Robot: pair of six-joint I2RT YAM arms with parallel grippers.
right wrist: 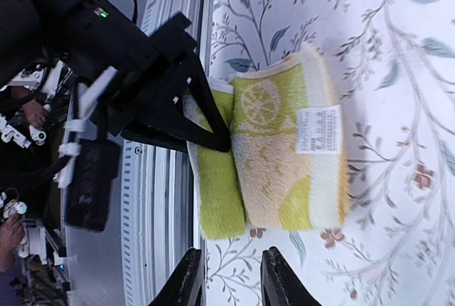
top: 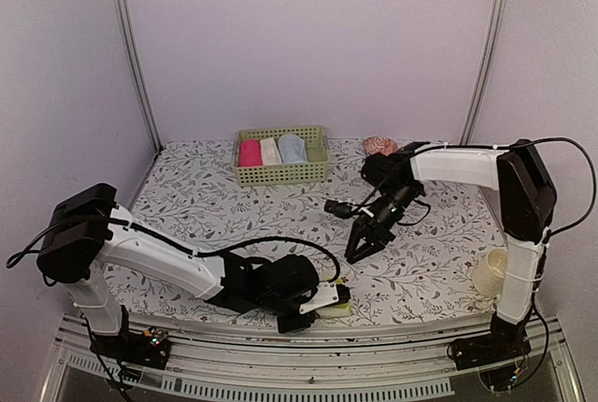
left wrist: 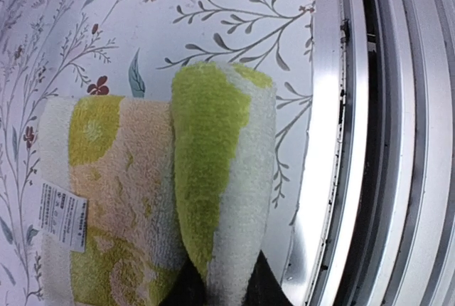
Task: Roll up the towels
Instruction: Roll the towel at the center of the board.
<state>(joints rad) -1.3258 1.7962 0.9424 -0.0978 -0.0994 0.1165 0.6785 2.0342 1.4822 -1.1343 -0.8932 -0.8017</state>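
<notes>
Yellow-green towel [left wrist: 213, 178] lies beside the metal rail [left wrist: 334, 142], pinched by left gripper [right wrist: 211, 124]; right gripper [right wrist: 231, 277] spread empty.

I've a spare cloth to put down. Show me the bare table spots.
Bare table lies between the basket and the left arm, and left of the basket. Crowded: the near edge, where the left gripper holds the towel, and around the right gripper and cup.

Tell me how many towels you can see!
4. Three rolls sit in the green basket: pink roll left, cream-white roll middle, light blue towel right. The yellow-green towel lies partly rolled at the table's near edge, in the left gripper. More may hide beneath.
</notes>
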